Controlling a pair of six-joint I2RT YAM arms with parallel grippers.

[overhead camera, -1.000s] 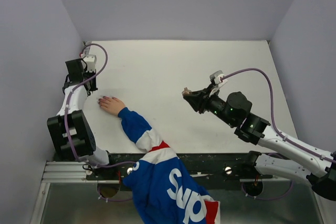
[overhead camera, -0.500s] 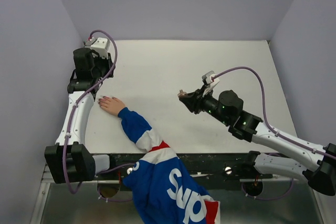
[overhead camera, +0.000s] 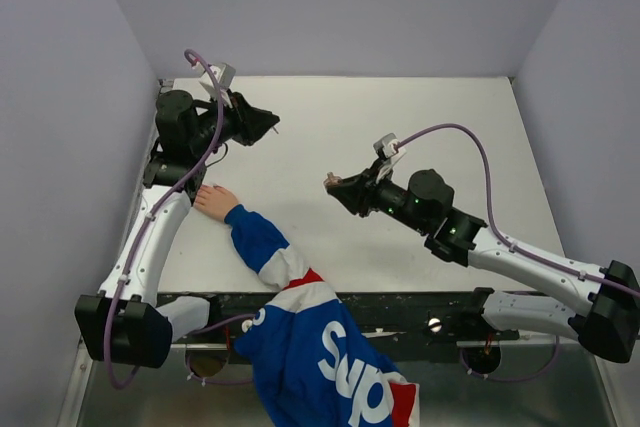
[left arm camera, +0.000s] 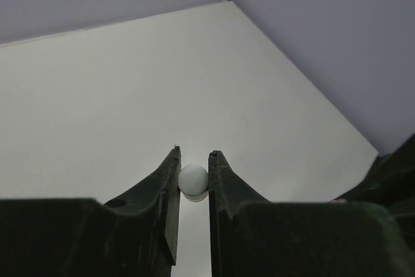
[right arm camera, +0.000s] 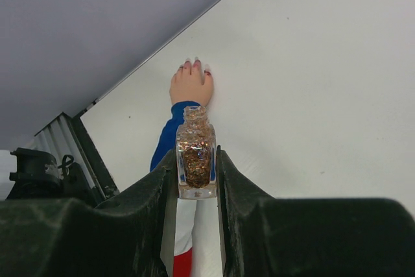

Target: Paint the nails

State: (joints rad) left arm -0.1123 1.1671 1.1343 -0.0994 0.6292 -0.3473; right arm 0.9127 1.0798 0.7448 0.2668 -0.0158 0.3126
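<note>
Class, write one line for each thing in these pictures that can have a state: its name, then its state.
left claw: shut on the cap.
right claw: shut on the polish bottle.
polish bottle: uncapped.
hand: flat on the table, palm down.
nails: tinted pinkish-red.

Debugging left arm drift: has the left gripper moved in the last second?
Yes. The left gripper swung right from the left edge of the table, now right of the hand.
</note>
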